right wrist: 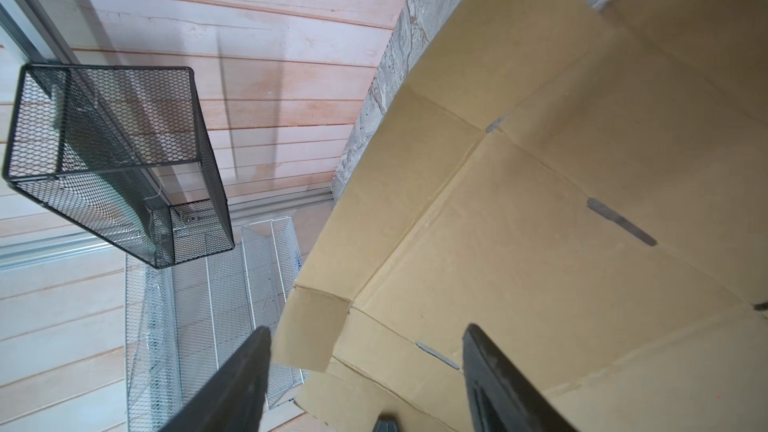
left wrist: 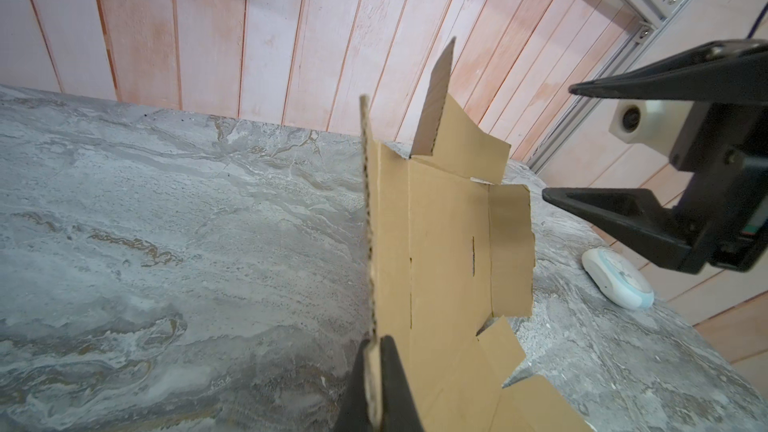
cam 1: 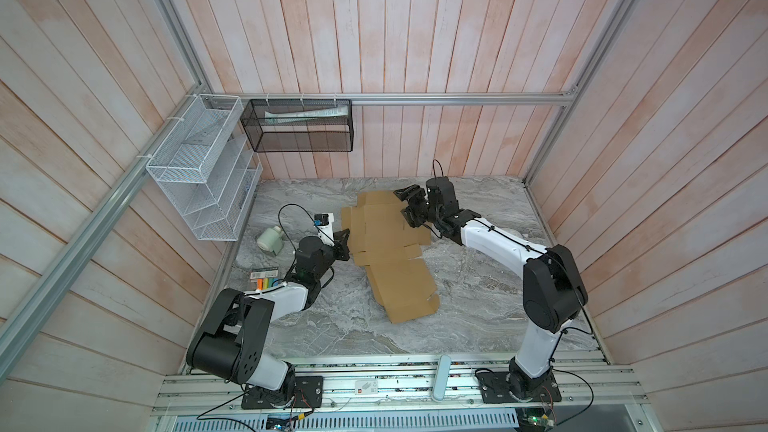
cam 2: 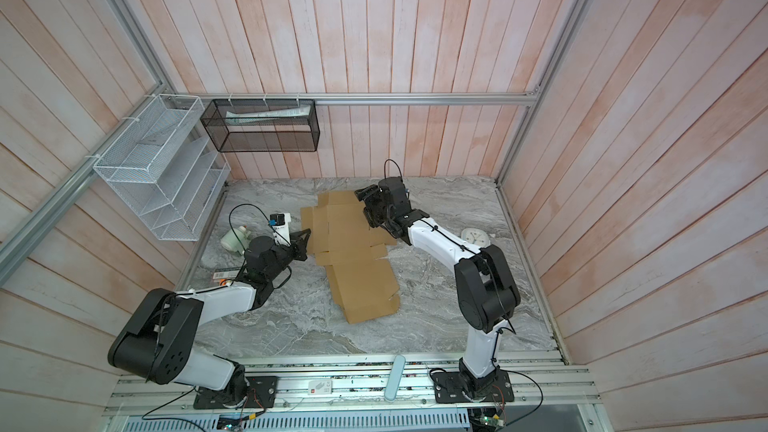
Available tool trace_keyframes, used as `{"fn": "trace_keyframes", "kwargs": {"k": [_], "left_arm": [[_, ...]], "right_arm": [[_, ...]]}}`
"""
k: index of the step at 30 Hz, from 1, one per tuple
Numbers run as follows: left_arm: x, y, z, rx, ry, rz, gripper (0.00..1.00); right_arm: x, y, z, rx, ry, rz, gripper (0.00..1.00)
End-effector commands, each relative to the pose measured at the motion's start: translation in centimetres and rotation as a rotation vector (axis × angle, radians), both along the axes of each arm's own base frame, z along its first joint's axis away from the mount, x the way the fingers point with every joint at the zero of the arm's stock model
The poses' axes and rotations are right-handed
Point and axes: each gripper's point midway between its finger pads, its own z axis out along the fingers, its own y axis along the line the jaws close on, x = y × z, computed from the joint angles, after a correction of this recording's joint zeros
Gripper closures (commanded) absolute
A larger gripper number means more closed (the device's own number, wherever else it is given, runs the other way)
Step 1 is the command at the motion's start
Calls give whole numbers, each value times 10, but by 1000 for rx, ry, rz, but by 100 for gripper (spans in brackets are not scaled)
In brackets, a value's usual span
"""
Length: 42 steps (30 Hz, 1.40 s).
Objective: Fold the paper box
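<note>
Mid-table, toward the back wall, the paper box (cam 1: 390, 238) lies as a mostly flat die-cut sheet on the marble table (cam 1: 478, 292). Left gripper (left wrist: 376, 371) has its jaws clamped on the sheet's left edge flap, which stands raised in the left wrist view. Right gripper (right wrist: 365, 332) hangs over the far right part of the sheet, jaws well apart, holding nothing; whether a finger touches the cardboard I cannot tell. Judgement: early stage, side walls being stood up, nothing tucked yet. Next move likely calls for the right jaws to take the opposite flap and lift it along its crease while the left steadies its side.
</note>
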Motion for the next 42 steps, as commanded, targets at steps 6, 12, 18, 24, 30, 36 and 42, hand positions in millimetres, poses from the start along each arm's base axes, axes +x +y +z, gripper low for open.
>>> {"fn": "trace_keyframes", "kwargs": {"k": [6,12,18,24,30,36,42], "left_arm": [[-12,-3,31,17,-186,-24,100],[-21,-7,35,30,-234,-56,100],[-29,-12,39,57,-280,-89,100],[-35,-14,36,81,-301,-102,100],[-42,-19,36,81,-319,-114,100],[-44,-18,40,80,-337,-108,100],[-44,-18,44,77,-348,-105,100]], "right_arm": [[11,6,6,57,41,-5,26],[15,10,4,74,57,6,25],[16,10,3,81,64,9,24],[16,6,6,87,56,4,23],[14,4,5,106,62,5,24],[14,7,5,110,56,14,30],[10,11,2,117,57,26,41]]}}
